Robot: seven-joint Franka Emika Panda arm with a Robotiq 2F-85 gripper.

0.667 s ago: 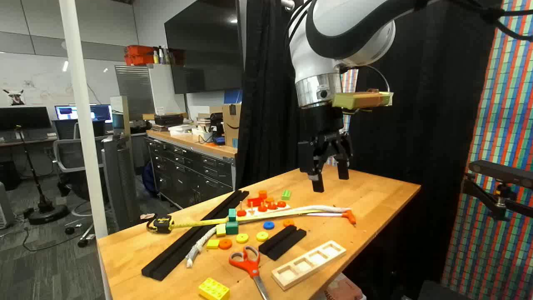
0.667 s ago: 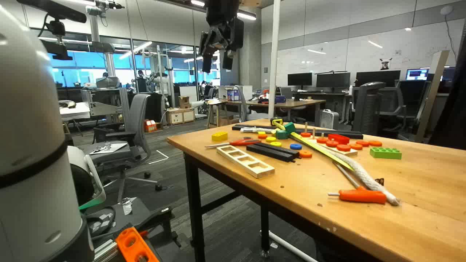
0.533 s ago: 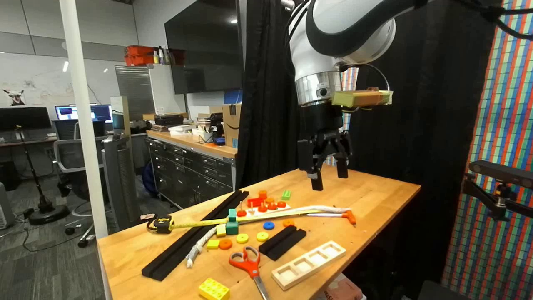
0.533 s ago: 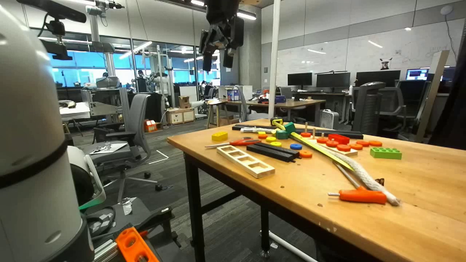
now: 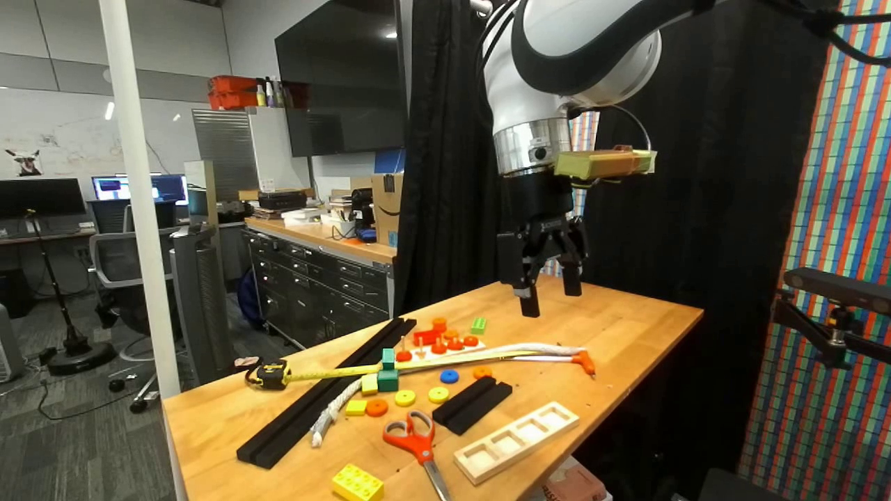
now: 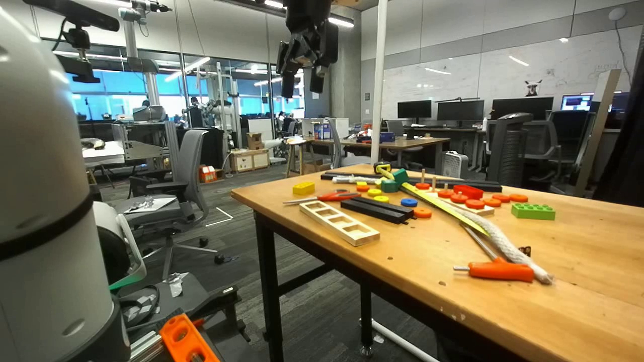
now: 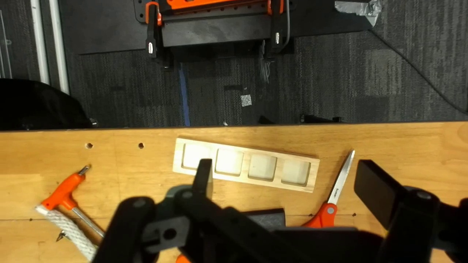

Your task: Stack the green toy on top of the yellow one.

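The green block [image 5: 478, 325] is a studded brick lying flat at the far side of the table, next to red and orange pieces; it also shows in an exterior view [image 6: 533, 211]. The yellow block [image 5: 358, 482] is a studded brick lying alone near the scissors; it also shows in an exterior view [image 6: 303, 188]. My gripper [image 5: 551, 297] is open and empty, high above the table and apart from both blocks; it also shows in an exterior view [image 6: 302, 88]. In the wrist view the open fingers [image 7: 287, 173] have nothing between them; neither block can be made out there.
A wooden tray with square pockets [image 7: 245, 164] lies near the table edge. Orange scissors [image 5: 415, 440], black rails [image 5: 473, 405], dark green blocks [image 5: 388, 380], a tape measure [image 5: 269, 374], a white rope [image 5: 539, 347], an orange-handled tool [image 6: 500, 270] and several coloured discs lie around.
My gripper has hardly moved and stays open. The blocks and the other things on the table have not moved.
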